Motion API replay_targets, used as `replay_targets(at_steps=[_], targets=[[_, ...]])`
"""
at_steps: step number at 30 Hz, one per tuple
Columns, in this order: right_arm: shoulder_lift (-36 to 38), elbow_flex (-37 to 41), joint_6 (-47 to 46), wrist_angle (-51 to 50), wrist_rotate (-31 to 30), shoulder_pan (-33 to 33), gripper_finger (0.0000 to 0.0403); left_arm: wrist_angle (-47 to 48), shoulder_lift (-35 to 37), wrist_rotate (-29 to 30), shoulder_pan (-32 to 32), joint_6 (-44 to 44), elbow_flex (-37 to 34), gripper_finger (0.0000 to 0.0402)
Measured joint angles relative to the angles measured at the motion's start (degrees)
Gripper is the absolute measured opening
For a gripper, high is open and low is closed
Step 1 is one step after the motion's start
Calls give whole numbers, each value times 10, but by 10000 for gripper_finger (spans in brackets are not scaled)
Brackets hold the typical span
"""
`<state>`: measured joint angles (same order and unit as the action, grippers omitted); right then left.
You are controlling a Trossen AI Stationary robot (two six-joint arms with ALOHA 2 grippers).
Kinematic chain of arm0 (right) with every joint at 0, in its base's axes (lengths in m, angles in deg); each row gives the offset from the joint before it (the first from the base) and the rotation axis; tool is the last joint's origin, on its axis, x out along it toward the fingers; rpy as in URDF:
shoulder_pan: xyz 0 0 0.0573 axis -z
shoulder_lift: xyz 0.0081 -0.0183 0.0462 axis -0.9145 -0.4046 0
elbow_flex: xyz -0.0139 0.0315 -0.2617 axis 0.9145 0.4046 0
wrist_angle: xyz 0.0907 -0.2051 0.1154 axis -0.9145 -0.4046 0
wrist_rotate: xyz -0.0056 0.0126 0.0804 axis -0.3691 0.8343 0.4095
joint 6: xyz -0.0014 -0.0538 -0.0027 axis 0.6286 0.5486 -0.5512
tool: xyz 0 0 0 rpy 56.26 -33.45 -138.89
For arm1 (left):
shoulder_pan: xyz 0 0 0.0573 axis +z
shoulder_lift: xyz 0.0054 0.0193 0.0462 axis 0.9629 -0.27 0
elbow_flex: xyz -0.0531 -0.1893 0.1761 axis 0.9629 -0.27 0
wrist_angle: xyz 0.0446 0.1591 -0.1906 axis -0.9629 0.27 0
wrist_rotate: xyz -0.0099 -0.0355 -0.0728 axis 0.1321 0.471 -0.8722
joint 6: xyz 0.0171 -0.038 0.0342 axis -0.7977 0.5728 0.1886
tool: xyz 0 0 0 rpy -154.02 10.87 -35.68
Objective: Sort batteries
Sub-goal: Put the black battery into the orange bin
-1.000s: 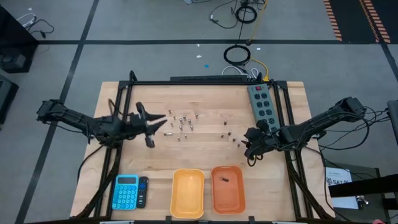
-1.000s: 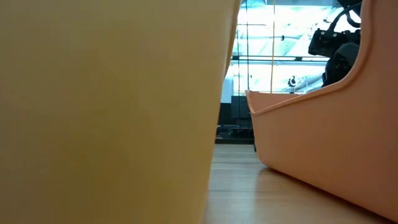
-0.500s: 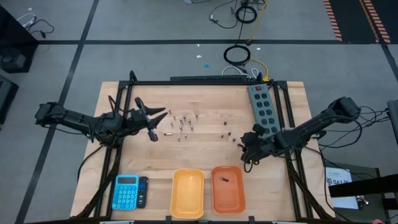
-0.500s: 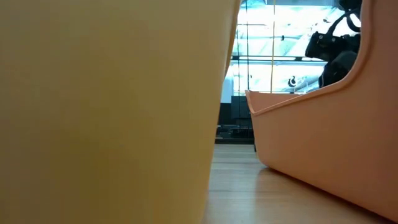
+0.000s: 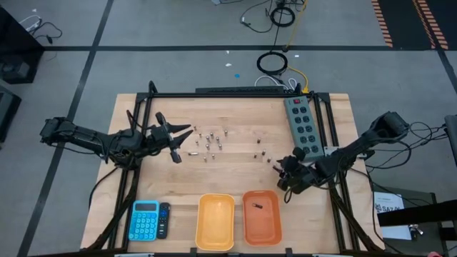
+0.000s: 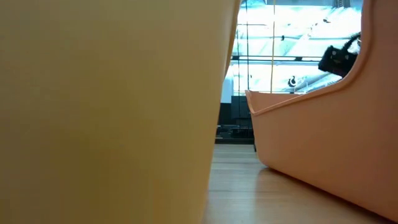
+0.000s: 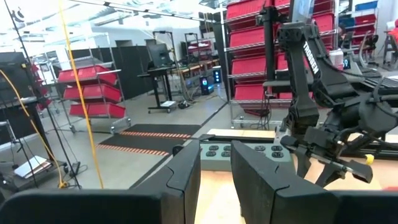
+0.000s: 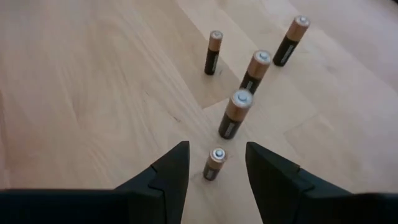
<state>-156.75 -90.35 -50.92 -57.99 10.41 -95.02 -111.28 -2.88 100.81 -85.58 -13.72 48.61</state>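
Batteries: two loose groups stand upright on the wooden table [image 5: 235, 171]; silvery-light ones [image 5: 209, 140] sit near the middle, smaller dark ones [image 5: 265, 155] lie to their right.
Dark batteries close up: in the right wrist view five copper-topped dark cells stand on end; the nearest one [image 8: 215, 163] is just ahead of the gap between the fingers, and four more [image 8: 236, 114] stand apart from one another beyond it.
Sorted battery: one dark cell [image 5: 258, 206] lies inside the orange bin [image 5: 261, 225].
Right tool [image 5: 286, 173]: hovers over the dark group with its fingers spread and nothing between them; the right finger [image 8: 280, 180] and its partner flank the nearest cell without touching it.
Left tool [image 5: 174, 139]: sits left of the silvery group, raised above the table, fingers [image 7: 184, 180] apart with a narrow gap, pinching nothing.
Yellow bin [image 5: 215, 230]: beside the orange bin at the front edge; no battery shows in it.
Calculator [image 5: 143, 220]: blue, at the front left corner, with a small dark remote [image 5: 163, 218] just beside it.
Power strip [image 5: 300, 118]: grey, along the right rear of the table.
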Motion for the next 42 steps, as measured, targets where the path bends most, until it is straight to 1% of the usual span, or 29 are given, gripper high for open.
replay_targets(at_steps=[5,12,22,26,28,30,32,35,36,39,42], targets=[[0,36,5,78,-1,0,151,-1,0,-2,0,0,0,99],[-8,42,8,102,-1,0,151,-7,0,-2,0,-2,0,99],[-90,42,12,178,-21,0,151,-6,0,-2,0,-3,0,99],[-112,42,-4,184,-25,0,146,-4,0,-2,0,-3,0,99],[-120,42,-7,185,-25,0,134,-2,0,-2,0,-4,0,99],[-127,42,-12,188,-25,0,114,-2,0,-2,0,-4,0,99],[-129,42,-17,187,-25,0,82,-2,0,-2,0,-4,1,99],[-129,42,-20,189,-25,0,24,-2,0,-2,0,-4,0,99],[-129,42,-20,191,-25,0,16,-1,0,-2,0,-4,1,99],[-126,42,-21,191,-24,0,16,-1,0,-2,0,-2,0,99],[-106,42,-13,192,-24,0,11,-1,0,-2,0,0,0,99]])
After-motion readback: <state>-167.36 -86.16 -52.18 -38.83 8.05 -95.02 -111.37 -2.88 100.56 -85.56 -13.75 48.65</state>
